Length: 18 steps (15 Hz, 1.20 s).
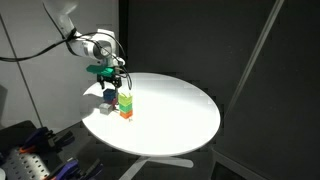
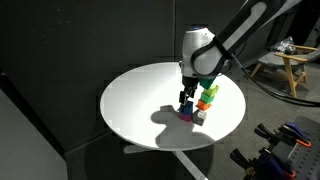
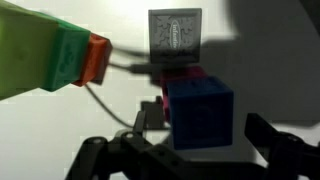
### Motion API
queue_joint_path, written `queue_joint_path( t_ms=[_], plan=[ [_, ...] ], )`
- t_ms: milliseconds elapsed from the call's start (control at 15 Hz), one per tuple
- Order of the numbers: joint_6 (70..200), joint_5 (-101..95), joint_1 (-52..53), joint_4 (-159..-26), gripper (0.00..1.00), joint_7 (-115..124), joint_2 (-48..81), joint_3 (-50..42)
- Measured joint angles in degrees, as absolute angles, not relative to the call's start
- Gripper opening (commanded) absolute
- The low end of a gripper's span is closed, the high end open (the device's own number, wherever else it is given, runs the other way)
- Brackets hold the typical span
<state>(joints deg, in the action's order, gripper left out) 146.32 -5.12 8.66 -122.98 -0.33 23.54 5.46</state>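
My gripper (image 1: 111,82) hangs just above a blue cube (image 1: 110,97) on the round white table (image 1: 180,110). In the wrist view the blue cube (image 3: 200,112) lies between my two fingers (image 3: 198,142), with a gap on each side, so the gripper is open and holds nothing. A pink-red piece (image 3: 178,75) shows just behind the cube. Next to it stands a stack with a green block (image 1: 126,100) on an orange block (image 1: 126,113). In an exterior view the gripper (image 2: 188,95) is over the blue cube (image 2: 186,111), beside the green block (image 2: 209,92).
A white-grey block (image 2: 200,117) sits by the stack, and it also shows in the wrist view (image 3: 175,38). The blocks lie near the table's rim (image 2: 235,115). Dark curtains stand behind the table. Gear (image 1: 35,155) lies on the floor beside it.
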Motion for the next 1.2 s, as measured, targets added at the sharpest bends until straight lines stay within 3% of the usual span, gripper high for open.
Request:
queue_joint_path(
  t_ms=[467, 533, 600, 933, 1200],
  plan=[
    [146.3, -5.1, 9.0, -122.9, 1.00, -0.3, 24.0, 5.1],
    [146.3, -5.1, 9.0, -122.9, 0.75, -0.3, 24.1, 5.0],
    [146.3, -5.1, 9.0, -122.9, 0.75, -0.3, 24.2, 5.0],
    [146.3, -5.7, 9.1, -122.8, 0.34, 0.1, 24.4, 4.6],
    [146.3, -6.3, 9.3, -122.3, 0.31, 0.7, 24.4, 4.6]
  ],
)
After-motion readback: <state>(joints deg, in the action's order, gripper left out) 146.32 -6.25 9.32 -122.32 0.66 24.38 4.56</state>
